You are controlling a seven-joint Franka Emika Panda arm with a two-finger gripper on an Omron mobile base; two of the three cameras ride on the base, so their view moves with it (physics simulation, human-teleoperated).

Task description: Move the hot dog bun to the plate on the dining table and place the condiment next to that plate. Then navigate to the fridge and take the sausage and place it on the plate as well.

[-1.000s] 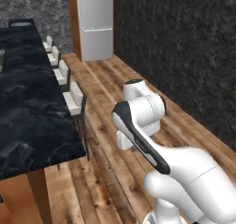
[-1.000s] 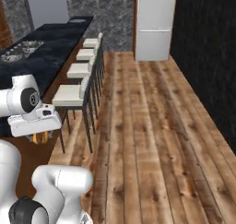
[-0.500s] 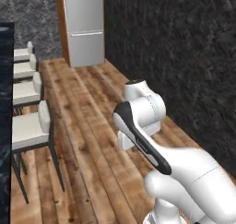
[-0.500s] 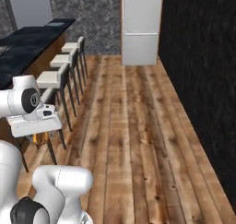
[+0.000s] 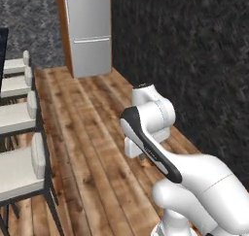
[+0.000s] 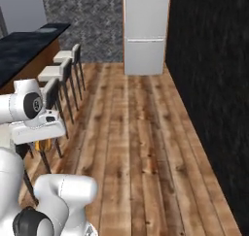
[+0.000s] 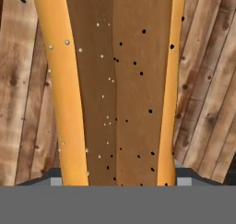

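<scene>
The gripper (image 6: pixel 41 143) is clamped on the hot dog bun (image 7: pixel 117 87), which sits between its two tips. Up close the bun is long, with smooth orange-yellow edges and a brown middle dotted with tiny black and white seeds. Under it lies a floor of rough wooden planks (image 6: pixel 141 147). Far ahead stands a tall, smooth grey fridge (image 5: pixel 89 31) beside a bumpy black wall (image 5: pixel 194 60). White padded stools (image 5: pixel 19 169) line one side
</scene>
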